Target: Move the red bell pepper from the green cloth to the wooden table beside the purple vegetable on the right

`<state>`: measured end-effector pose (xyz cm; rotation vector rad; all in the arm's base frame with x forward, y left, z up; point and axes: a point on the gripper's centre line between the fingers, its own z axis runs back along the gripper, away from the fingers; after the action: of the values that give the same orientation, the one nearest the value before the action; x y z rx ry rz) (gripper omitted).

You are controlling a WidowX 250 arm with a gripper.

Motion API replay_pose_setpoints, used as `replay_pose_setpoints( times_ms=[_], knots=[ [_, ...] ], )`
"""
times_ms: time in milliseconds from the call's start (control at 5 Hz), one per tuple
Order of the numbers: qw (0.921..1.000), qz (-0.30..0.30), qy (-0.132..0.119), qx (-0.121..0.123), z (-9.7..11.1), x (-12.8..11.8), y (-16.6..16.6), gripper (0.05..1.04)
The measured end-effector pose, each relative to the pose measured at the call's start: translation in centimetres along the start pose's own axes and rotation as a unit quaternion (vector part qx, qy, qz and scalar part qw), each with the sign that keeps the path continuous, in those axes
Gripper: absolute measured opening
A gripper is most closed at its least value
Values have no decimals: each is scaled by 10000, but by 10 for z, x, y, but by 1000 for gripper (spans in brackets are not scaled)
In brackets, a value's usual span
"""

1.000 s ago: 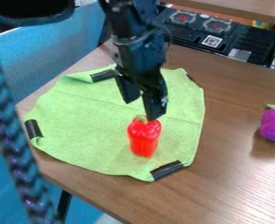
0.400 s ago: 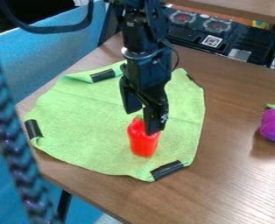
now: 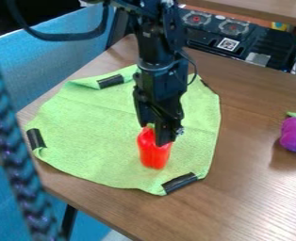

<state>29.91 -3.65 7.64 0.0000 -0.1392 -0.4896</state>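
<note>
1. Camera view: my arm comes in from 12 o'clock, and the gripper [image 3: 154,135] is down at the top of the red toy pepper [image 3: 154,157]. I cannot tell whether it has a grasp or is released.
2. The pepper is on the green cloth [image 3: 87,127], toward 4 o'clock from its middle; dark strips sit at the cloth's 12, 9 and 5 o'clock edges.
3. From the pepper, I see a purple toy [image 3: 295,135] at 3 o'clock, on the brown table [image 3: 254,188].

The toy bell pepper [image 3: 153,157] stands on the cloth [image 3: 87,127] on the tabletop [image 3: 258,193], left of the toy eggplant [image 3: 295,135].
</note>
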Motion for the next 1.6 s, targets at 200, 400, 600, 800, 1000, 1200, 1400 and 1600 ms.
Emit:
replay_pose_setpoints(
  times_ms=[200,400,600,800,1000,1200,1400,1600],
  knots=[
    [10000,30,-28,73,-1,2,1,380],
    [9999,90,-16,128,-3,2,2,164],
    [9998,81,15,171,-4,4,1,91],
    [9998,184,75,21,-2,9,-2,90],
    [9990,330,-153,-257,16,30,-9,90],
    [9981,334,-371,-365,26,54,-30,90],
    [9971,302,-434,-544,27,80,-53,90],
    [9966,164,-502,-640,19,105,-81,90]
  ],
)
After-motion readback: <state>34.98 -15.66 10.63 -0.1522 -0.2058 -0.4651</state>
